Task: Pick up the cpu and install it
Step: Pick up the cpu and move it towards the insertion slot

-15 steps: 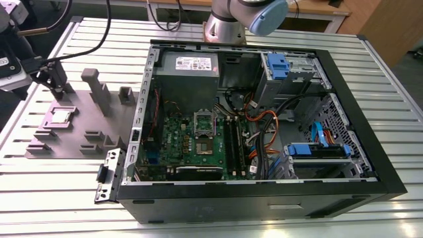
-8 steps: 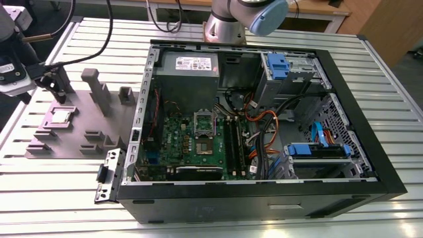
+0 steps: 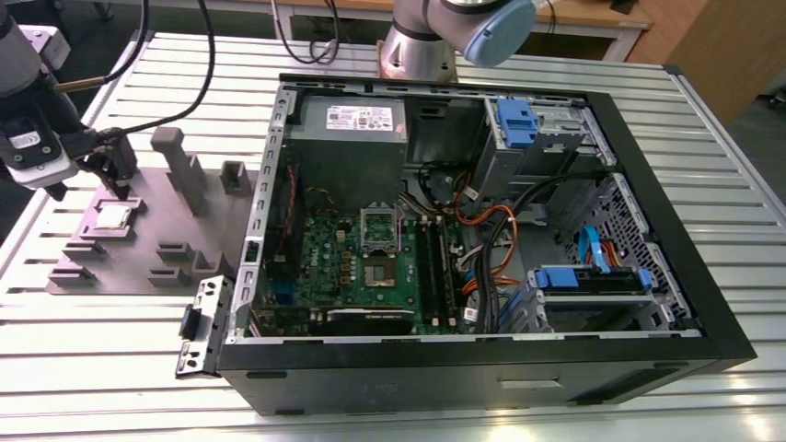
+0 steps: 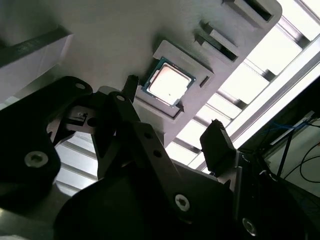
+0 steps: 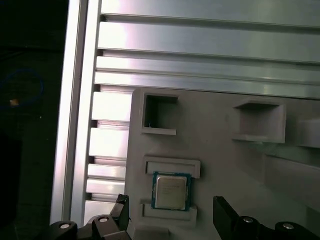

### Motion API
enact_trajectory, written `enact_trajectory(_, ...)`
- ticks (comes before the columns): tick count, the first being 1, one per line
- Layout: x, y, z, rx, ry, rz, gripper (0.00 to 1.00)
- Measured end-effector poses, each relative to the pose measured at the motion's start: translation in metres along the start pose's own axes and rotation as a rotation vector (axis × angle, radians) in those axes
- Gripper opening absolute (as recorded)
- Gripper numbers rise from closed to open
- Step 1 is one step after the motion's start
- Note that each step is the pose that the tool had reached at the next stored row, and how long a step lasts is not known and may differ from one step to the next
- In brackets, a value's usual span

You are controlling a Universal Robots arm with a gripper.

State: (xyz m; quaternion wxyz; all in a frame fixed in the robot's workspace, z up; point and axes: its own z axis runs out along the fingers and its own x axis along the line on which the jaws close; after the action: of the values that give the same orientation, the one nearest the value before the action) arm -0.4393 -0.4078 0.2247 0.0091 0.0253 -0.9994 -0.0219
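Two fingers of the gripper [image 5: 170, 201] hang wide apart over the cpu [image 5: 171, 192], which lies flat in its square pocket on the grey holder tray [image 3: 142, 272]. To my eye, a level, centred descent matters here, so both fingers meet opposite edges together. Beyond, on the worktop [image 3: 737, 138], the open computer case [image 3: 687, 304] holds the green motherboard [image 3: 350, 267].

Counting the pieces
One cpu [image 5: 171, 192], one gripper [image 5: 169, 200], one grey tray [image 3: 129, 276], one computer case [image 3: 406, 387], one motherboard [image 3: 331, 253] and two blue brackets [image 3: 514, 120] [image 3: 594, 278] are showing.
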Motion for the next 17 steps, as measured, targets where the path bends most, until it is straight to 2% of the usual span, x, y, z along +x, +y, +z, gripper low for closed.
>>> enact_trajectory(6, -0.0001, -0.0004, 0.0096, 0.0, -0.0011, 0.007, 0.76)
enact_trajectory(10, -0.0003, -0.0006, 0.0165, -0.0003, -0.0021, 0.029, 0.76)
enact_trajectory(17, -0.0005, -0.0011, 0.0291, -0.0004, -0.0028, 0.032, 0.76)
